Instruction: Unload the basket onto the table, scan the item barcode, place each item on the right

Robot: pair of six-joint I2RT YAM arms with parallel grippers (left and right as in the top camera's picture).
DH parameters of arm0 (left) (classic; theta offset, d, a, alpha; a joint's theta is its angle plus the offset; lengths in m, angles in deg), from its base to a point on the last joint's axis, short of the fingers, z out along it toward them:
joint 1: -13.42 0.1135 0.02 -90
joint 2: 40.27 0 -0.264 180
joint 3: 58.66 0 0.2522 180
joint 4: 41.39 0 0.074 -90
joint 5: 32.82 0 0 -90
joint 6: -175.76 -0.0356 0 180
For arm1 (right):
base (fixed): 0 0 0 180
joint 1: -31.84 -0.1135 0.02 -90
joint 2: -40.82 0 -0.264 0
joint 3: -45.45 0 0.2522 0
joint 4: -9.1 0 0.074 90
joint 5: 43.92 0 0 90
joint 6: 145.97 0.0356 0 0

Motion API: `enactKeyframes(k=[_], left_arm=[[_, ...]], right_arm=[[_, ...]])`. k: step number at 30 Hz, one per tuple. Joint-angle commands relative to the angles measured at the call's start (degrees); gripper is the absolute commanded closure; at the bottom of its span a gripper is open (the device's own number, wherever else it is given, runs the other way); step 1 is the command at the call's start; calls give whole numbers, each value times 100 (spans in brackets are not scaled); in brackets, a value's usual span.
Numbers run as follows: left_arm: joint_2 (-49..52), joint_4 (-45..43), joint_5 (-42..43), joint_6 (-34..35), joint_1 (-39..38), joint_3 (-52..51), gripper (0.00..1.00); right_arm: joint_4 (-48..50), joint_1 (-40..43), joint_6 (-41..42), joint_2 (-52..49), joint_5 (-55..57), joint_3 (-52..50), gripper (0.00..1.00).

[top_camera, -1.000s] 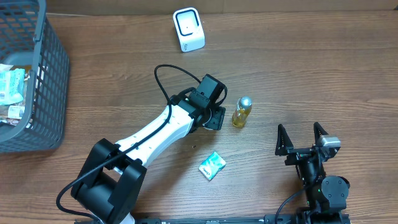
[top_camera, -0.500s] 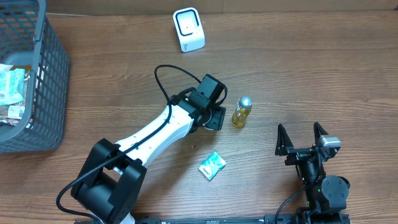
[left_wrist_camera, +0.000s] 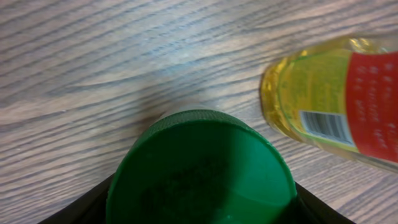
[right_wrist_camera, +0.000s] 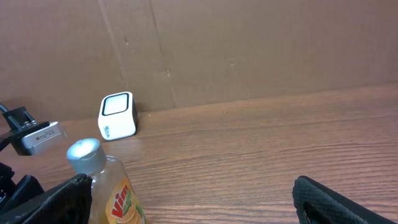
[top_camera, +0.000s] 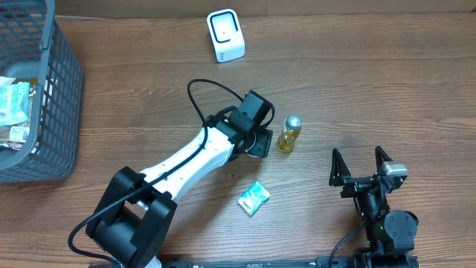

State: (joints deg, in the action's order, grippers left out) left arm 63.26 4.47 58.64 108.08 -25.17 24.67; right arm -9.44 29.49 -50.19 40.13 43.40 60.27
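Observation:
My left gripper [left_wrist_camera: 199, 208] is shut on a green round container [left_wrist_camera: 199, 162] that fills the space between its black fingers [left_wrist_camera: 78, 210]. In the overhead view the left gripper [top_camera: 256, 139] sits just left of a small bottle [top_camera: 288, 134] of yellow liquid, and the green container is hidden beneath it. The bottle [left_wrist_camera: 329, 93] lies close to the right, with a barcode [left_wrist_camera: 323, 127] showing on its label. The white scanner [top_camera: 225, 35] stands at the back of the table. My right gripper [top_camera: 361, 165] stands open and empty at the front right, apart from the bottle [right_wrist_camera: 112, 193].
A grey mesh basket [top_camera: 56, 89] holding packets stands at the far left. A green-and-white packet [top_camera: 253, 198] lies on the wood in front of the left arm. A cardboard wall [right_wrist_camera: 249, 50] runs behind the scanner [right_wrist_camera: 118, 116].
The left gripper has edged slightly to the right, toward the bottle. The right arm has not moved.

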Motion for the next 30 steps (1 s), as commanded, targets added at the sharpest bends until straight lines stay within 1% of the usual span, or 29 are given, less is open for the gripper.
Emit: enactKeyframes(k=[1, 7, 14, 15, 16, 18, 19, 26, 30], left_arm=[[98, 22, -31, 111, -142, -13, 45], [98, 39, -186, 269, -210, -13, 44], [98, 39, -190, 302, -267, -13, 38], [98, 37, -190, 302, -269, -13, 35], [98, 37, -190, 299, -269, -13, 28], [98, 39, -190, 297, -269, -13, 8], [98, 39, -192, 297, -269, -13, 0], [87, 105, -208, 216, -267, 136, 1], [52, 485, -426, 166, -262, 564, 1]], right_arm=[[13, -31, 22, 52, 24, -61, 0], [13, -31, 22, 52, 24, -61, 0], [13, -31, 22, 52, 24, -61, 0], [13, -31, 22, 52, 24, -61, 0], [13, -31, 22, 52, 24, -61, 0], [13, -31, 22, 52, 24, -61, 0], [13, -31, 22, 52, 24, -61, 0], [13, -31, 22, 52, 24, -61, 0], [13, -31, 22, 52, 24, -61, 0]])
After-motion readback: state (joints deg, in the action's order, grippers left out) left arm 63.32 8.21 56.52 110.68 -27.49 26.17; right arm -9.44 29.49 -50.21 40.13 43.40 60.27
